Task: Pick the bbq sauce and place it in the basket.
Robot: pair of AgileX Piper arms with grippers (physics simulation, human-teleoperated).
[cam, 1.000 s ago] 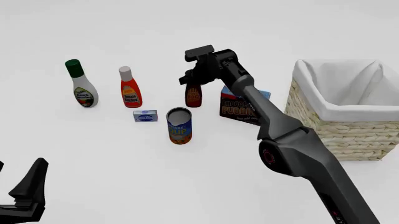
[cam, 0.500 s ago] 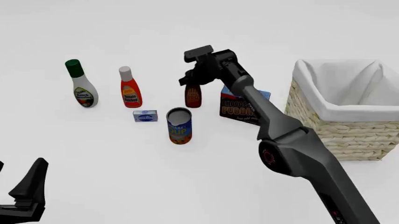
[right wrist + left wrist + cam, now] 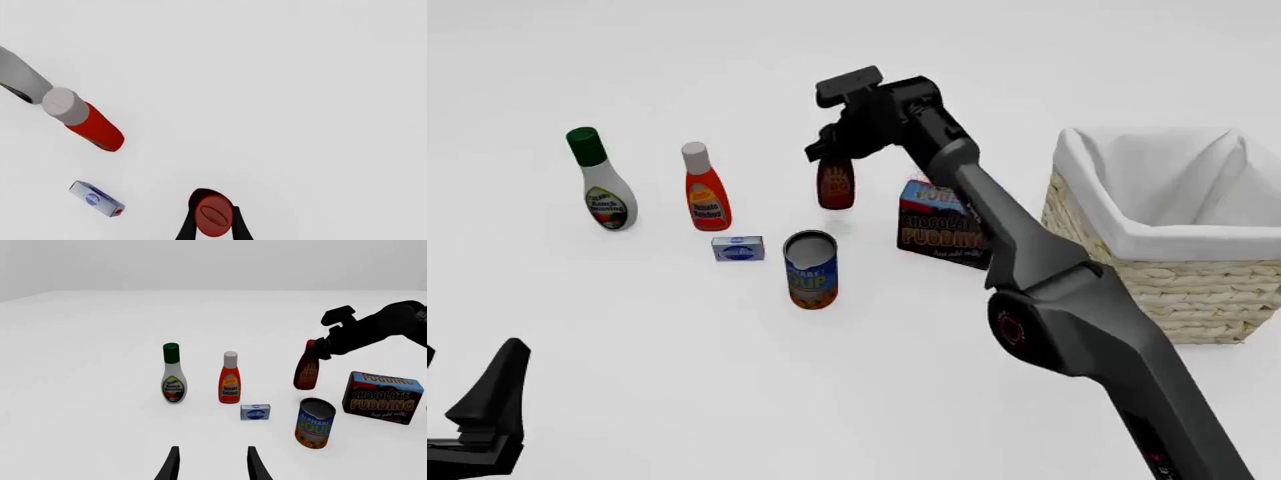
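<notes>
Your right claw (image 3: 831, 150) was clamped on the small dark brown-red BBQ bottle with the red cap (image 3: 835, 185), which had just lifted clear of the white bench (image 3: 627, 330), upright; the lined wicker basket (image 3: 1121, 260) waited at the bench's right edge. Your left claw (image 3: 212, 465) idled, fingers apart.

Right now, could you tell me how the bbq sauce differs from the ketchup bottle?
The bbq sauce is dark brown-red with a red cap; the ketchup bottle is bright orange-red with a white cap. The sauce is gripped by the right gripper, clear of the table; the ketchup stands free. Both are upright.
</notes>
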